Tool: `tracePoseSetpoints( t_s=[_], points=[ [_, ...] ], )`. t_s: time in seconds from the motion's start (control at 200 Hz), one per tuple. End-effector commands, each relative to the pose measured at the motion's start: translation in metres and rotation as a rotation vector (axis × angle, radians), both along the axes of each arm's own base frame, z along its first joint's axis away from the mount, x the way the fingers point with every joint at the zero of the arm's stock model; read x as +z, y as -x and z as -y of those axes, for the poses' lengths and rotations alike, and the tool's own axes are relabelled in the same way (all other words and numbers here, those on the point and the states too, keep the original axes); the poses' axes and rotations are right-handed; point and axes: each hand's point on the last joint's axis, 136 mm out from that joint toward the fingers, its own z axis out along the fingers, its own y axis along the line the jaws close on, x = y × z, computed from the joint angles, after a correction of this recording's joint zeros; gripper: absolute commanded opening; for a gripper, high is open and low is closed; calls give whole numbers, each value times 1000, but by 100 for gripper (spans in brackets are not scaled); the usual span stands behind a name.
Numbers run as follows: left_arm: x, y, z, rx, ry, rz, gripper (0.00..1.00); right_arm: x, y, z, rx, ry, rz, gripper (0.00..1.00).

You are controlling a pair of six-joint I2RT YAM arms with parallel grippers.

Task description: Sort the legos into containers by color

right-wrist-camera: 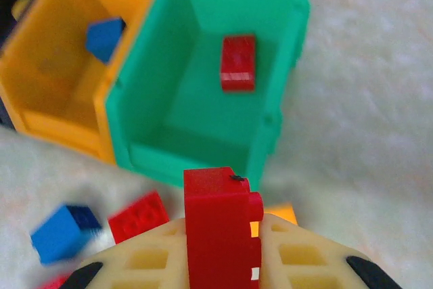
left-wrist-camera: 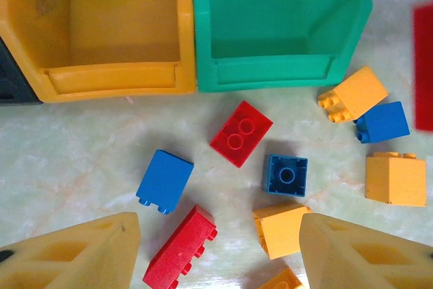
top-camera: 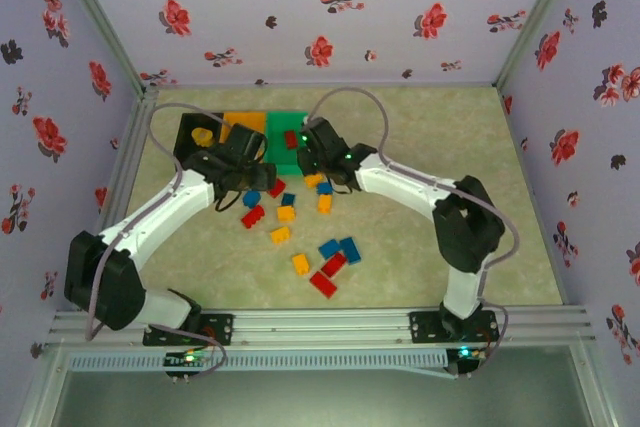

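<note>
The table (top-camera: 450,147) carries everything. The left arm (top-camera: 150,222) and right arm (top-camera: 410,187) both reach toward its 11 o'clock area, seen from the top camera.

Three bins stand there in a row, side by side. The green bin (right-wrist-camera: 196,45) is nearest the table's 12 o'clock. The orange bin (left-wrist-camera: 115,32) touches it at its 9 o'clock side, and the black bin (top-camera: 187,142) sits at 9 o'clock of that one.

The right gripper (right-wrist-camera: 223,255) is clamped tight on a held red brick (right-wrist-camera: 215,208), standing on end between the fingers. The green bin is at 10 o'clock from it.

The left gripper (left-wrist-camera: 216,231) is about half open and has hold of nothing. It hangs above the table just short of the bins.

The loose bricks (top-camera: 281,235), red, blue and yellow, lie scattered from the bins' near side down toward 5 o'clock.

Inside the green bin lies a second red brick (right-wrist-camera: 238,62). A blue brick (right-wrist-camera: 105,37) is in the orange bin and a yellow brick (top-camera: 201,133) in the black bin.
</note>
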Motion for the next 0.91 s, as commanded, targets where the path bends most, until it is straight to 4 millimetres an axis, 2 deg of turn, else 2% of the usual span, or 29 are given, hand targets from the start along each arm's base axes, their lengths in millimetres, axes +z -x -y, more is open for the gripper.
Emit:
tracePoseSetpoints(
  t_s=[0.0,0.075,0.22,0.235,0.32,0.365,0.44,0.525,0.56,0.6,0.75,0.9],
  points=[
    [7,7,-5,27,9,15,64,22,-38,-21,4,-54,101,24],
    [7,9,-7,30,12,14,64,26,-57,-31,0,-48,132,24],
    [7,12,-8,31,5,7,64,16,-92,-40,-17,-44,123,29],
    [6,12,-8,31,4,5,64,16,-94,-41,-16,-50,119,31],
    [7,13,-9,32,2,8,64,15,-107,-40,-24,-68,84,59],
    [7,14,-9,34,4,7,65,19,-107,-37,-22,-65,80,68],
    [6,15,-10,39,7,5,65,31,-100,-31,-22,-65,103,76],
    [4,16,-10,40,10,-2,65,43,-87,-20,-25,-72,114,77],
    [3,17,-9,42,11,-7,65,42,-80,-13,-29,-69,110,78],
    [2,18,-8,40,12,-12,65,51,-71,-6,-33,-81,118,78],
    [-8,25,-3,58,31,-40,66,52,-37,21,-47,-103,90,78],
    [-27,40,8,51,66,-91,66,40,-9,46,-86,-109,50,79]
  ],
)
